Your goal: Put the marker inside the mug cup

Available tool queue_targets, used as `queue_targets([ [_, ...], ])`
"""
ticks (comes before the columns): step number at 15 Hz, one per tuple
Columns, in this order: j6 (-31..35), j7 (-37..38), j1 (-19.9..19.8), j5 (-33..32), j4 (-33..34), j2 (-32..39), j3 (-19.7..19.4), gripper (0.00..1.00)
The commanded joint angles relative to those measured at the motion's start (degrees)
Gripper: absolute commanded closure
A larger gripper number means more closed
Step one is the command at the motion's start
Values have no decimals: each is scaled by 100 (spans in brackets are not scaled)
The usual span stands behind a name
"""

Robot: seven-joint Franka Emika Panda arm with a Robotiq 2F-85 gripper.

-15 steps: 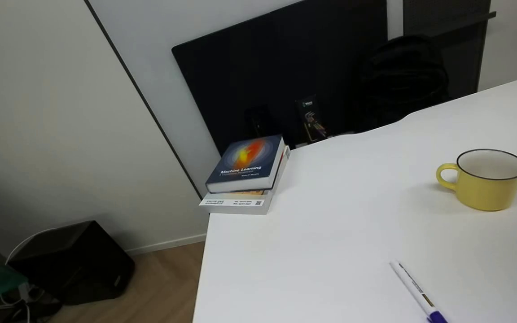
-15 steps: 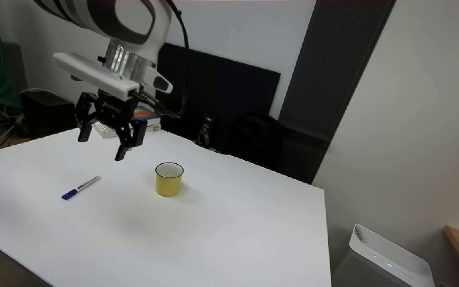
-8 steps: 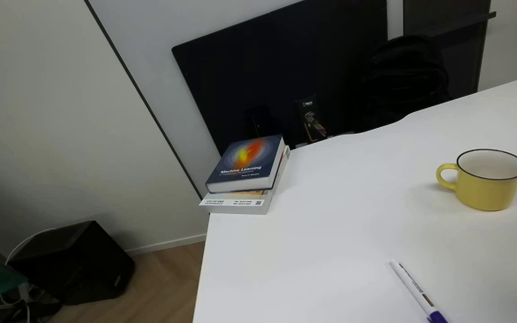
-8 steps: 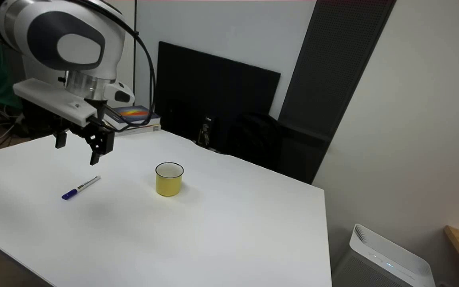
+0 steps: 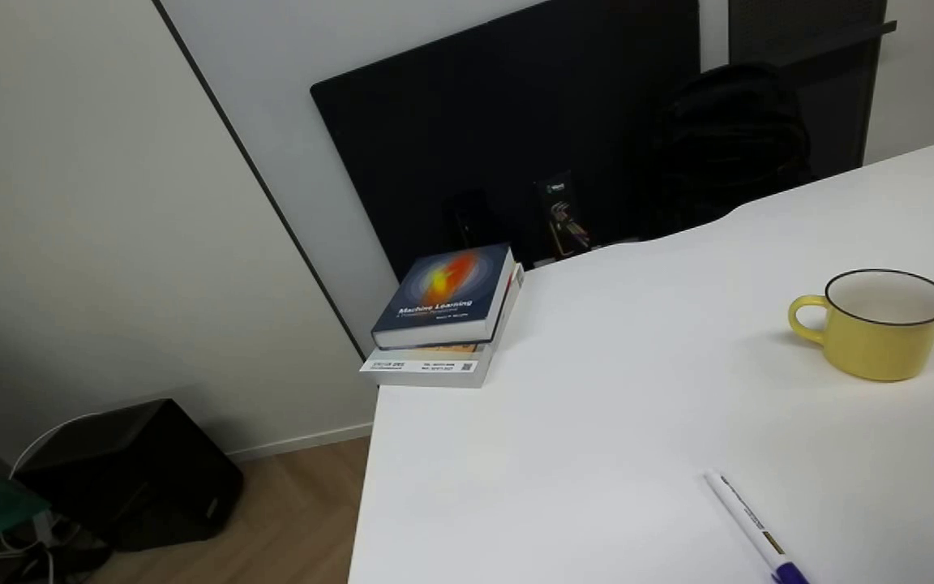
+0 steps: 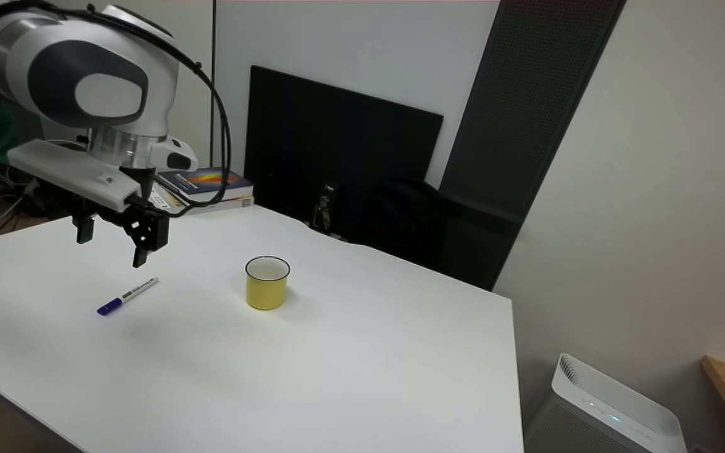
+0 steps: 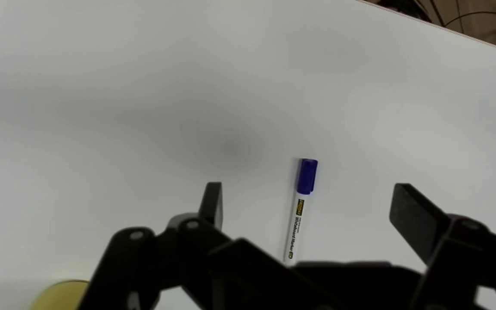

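Whiteboard marker (image 7: 300,211) lying below Robotiq gripper (image 7: 308,201), between the jaws in wrist view; jaws wide apart, holding nothing.

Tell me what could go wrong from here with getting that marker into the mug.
The marker lies flat on the table, so the open pincer must reach low and might hit the table. The thin marker might roll or slip as the pincer closes. It also looks longer than the mug is tall, so setting it inside might tip the mug.
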Motion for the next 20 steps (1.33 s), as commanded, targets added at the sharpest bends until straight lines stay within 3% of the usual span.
queue_targets([
  [1,-15,12,-46,-13,7,-4,45,0],
  [5,37,69,-83,-237,180,178,-20,0],
  [11,147,735,-167,-1653,993,1061,-359,0],
  [15,282,1392,32,-2445,1708,1705,-585,0],
  [20,252,1861,340,-2675,2530,2348,-694,0],
])
